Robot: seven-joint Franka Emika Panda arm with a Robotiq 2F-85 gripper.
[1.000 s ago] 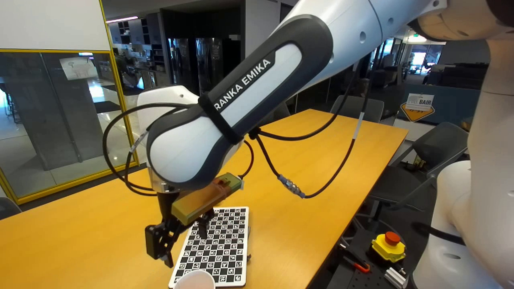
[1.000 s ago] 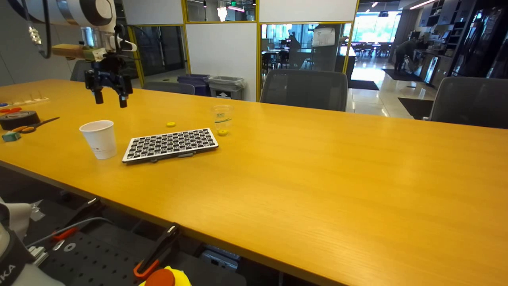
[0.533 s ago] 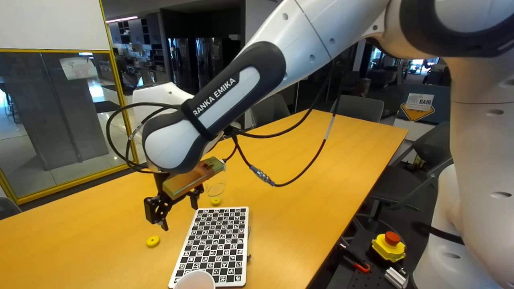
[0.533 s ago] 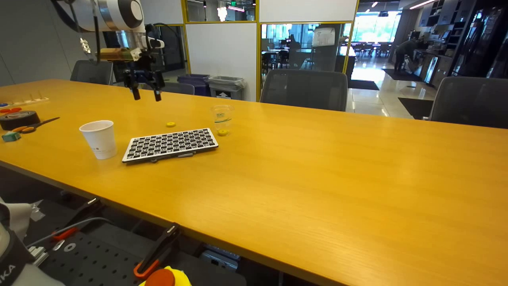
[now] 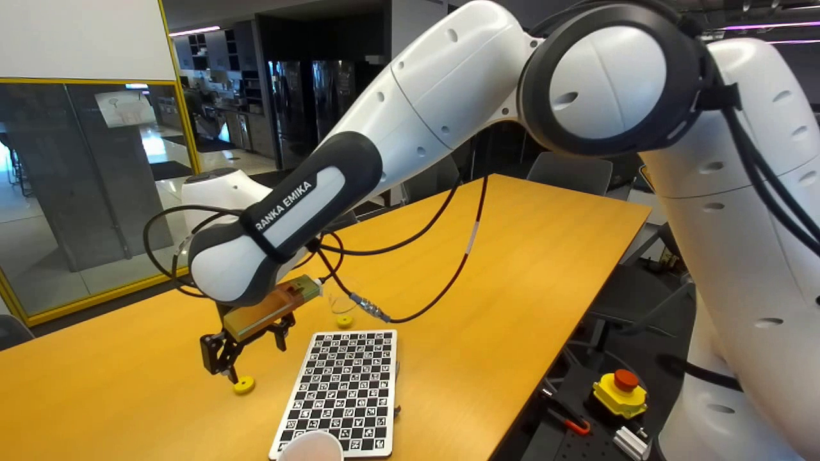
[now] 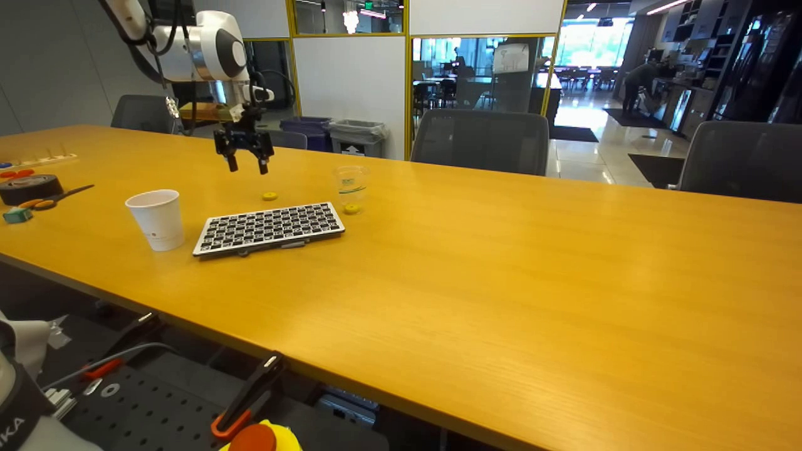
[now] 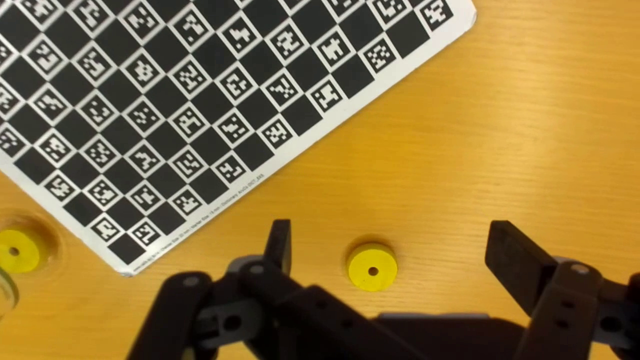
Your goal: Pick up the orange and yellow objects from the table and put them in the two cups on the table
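Wooden table [image 6: 501, 269], left end first, as seen in an exterior view: a small blue piece [image 6: 5, 165], a few orange-red pieces [image 6: 24, 173] and a green block [image 6: 17, 215] by a roll of black tape [image 6: 37, 189], then a pale strip with upright pegs [image 6: 47, 161] and orange-handled scissors [image 6: 61, 196]. Well to the right, a white cup [image 6: 156, 222], upright; its inside is hidden. Next the gripper [image 6: 248, 168], pointing down above the table, jaws parted wide, the white arm [image 6: 203, 53] above it. Just right of it and lower, a loose yellow disc [image 6: 269, 196] lies flat on the wood; the wrist view shows it framed between the jaws, apart from both. Nearer the camera, a black-and-white checkered board [image 6: 269, 229] lies face up, its left end just beside the white cup. Off its right end a clear cup [image 6: 351, 183] stands upright, near the board, a second yellow disc [image 6: 352, 209] low inside it. In both exterior views the board lies between the two cups. Beyond the table's far edge, going right: two bins [image 6: 357, 135], one dark blue, one grey; a mesh-backed chair [image 6: 481, 144]; another mesh-backed chair [image 6: 742, 161] at far right.
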